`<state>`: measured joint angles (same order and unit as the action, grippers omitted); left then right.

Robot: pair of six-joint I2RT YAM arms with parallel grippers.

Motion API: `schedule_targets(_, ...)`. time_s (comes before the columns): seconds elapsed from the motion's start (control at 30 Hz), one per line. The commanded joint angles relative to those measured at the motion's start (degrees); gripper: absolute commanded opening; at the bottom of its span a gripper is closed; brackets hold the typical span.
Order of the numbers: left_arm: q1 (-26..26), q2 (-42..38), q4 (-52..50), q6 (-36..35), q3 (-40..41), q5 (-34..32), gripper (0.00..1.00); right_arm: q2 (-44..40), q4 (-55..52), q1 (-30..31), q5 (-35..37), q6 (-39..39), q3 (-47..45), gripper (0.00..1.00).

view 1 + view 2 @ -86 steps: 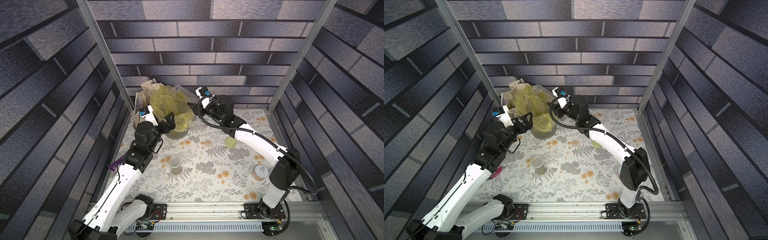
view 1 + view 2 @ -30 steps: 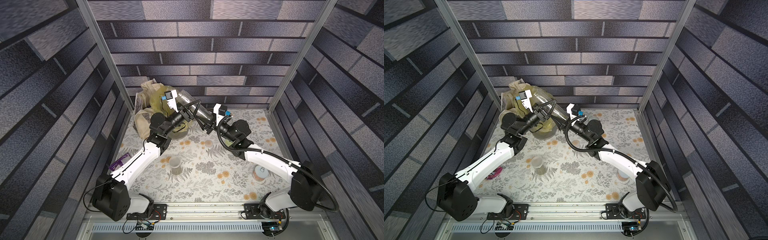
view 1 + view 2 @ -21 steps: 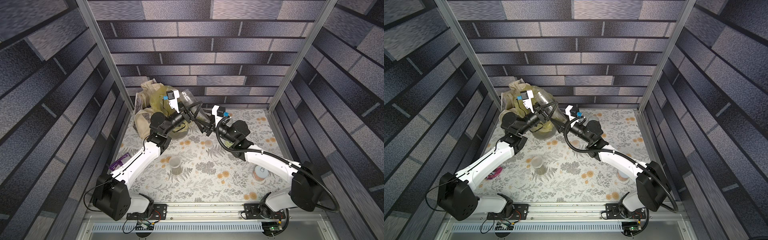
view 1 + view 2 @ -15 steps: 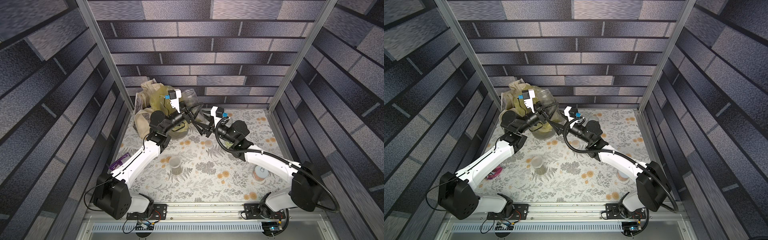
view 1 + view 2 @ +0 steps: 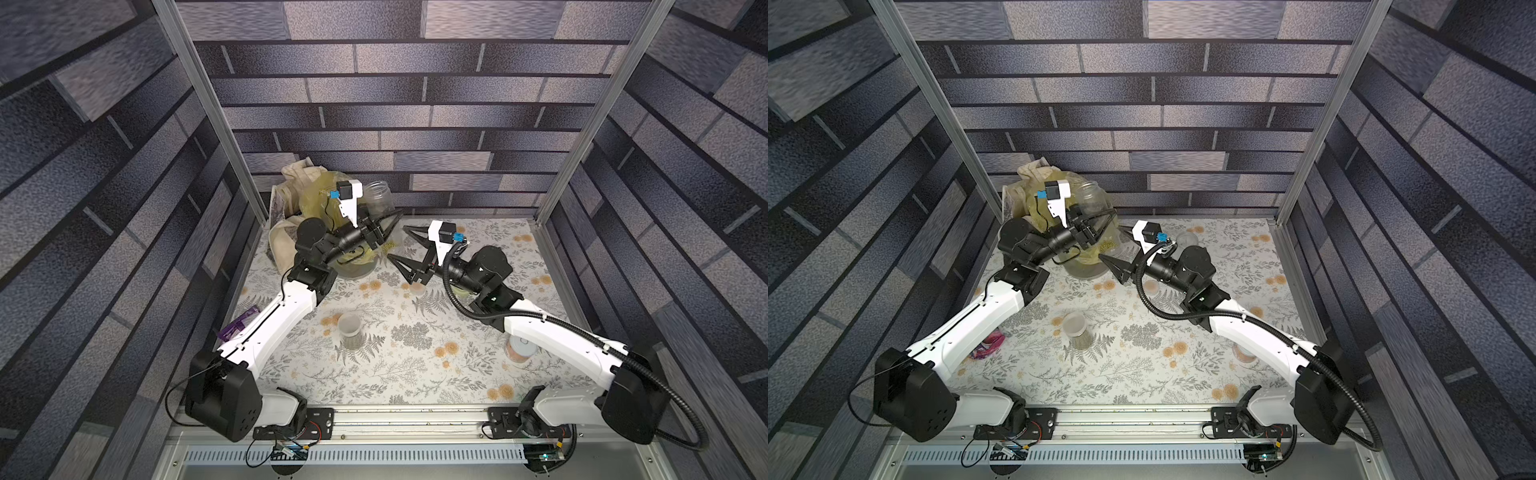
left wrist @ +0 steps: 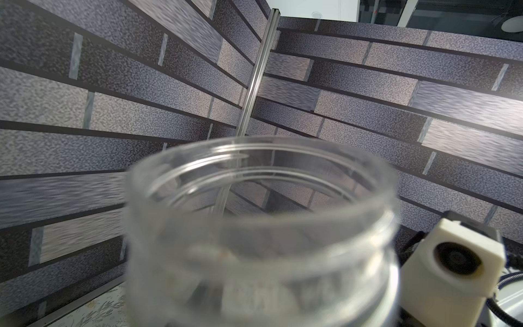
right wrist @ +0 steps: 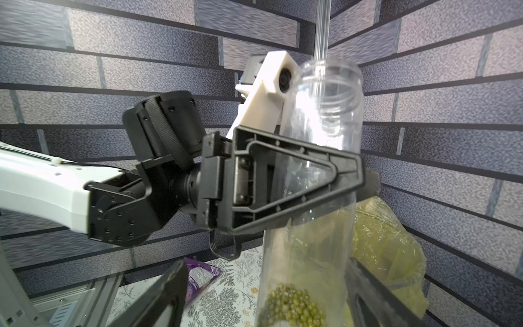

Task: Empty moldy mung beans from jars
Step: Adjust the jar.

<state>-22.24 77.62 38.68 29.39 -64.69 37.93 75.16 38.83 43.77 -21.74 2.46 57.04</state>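
The tall narrow clear jar point(image 7: 319, 113) stands upright in the air, lidless, above the far left part of the table and just in front of the grey bin lined with a yellow plastic bag point(image 5: 357, 272). Only the right wrist view shows the olive-green mung beans point(image 7: 291, 300), a small heap at the jar's bottom. The left wrist view shows just the blurred open mouth and the right arm's cream camera housing point(image 6: 452, 260). The left gripper point(image 7: 366, 177) is clamped across the jar's middle. The right gripper point(image 5: 396, 242) has its jaws spread wide on either side of the jar's lower end.

A white cloth printed with grey ferns and orange flowers point(image 5: 415, 365) covers the table, walled in by grey brick-pattern panels point(image 5: 415, 104). On it stand a short clear jar with a frosted white lid point(image 5: 349, 328) and, half under the right arm, a pinkish metal can point(image 5: 517, 349). A purple packet point(image 5: 237, 326) lies at the left edge.

The left arm rises from the front rail toward the far corner. The right arm stretches diagonally across toward the jar.
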Motion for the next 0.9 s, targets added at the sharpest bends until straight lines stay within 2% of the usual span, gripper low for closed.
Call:
schedule_targets(0.0,0.4,-1.9,-0.6,-2.1,-1.1,0.7,0.48,-2.9,-4.2,0.4,0.4,-1.3,0.7,0.91)
schedule_targets(0.17,0.3,-2.6,-7.3,-7.1,-2.3,5.1,0.49,-8.1,-10.7,0.1,7.4,-2.2,1.4,0.94)
schedule_targets(0.3,-1.6,-3.1,-11.2,-11.8,-2.8,8.1,0.49,-8.6,-22.4,0.0,9.7,-1.3,9.9,0.94)
schedule_targets(0.47,-4.1,-3.1,-13.3,-14.8,-3.8,12.2,0.49,-7.9,-30.4,-0.2,10.1,-0.4,14.4,0.93)
schedule_targets(0.57,-5.1,-3.0,-15.1,-16.6,-4.6,15.8,0.49,-8.2,-32.2,-1.1,9.9,1.4,14.8,0.93)
schedule_targets(0.67,-6.1,-3.1,-16.5,-17.9,-5.2,17.7,0.49,-8.1,-33.6,-3.2,6.8,4.4,15.7,0.93)
schedule_targets(0.87,-7.7,-2.9,-19.5,-20.4,-6.7,20.3,0.48,-8.0,-35.1,-4.4,4.5,4.7,16.5,0.92)
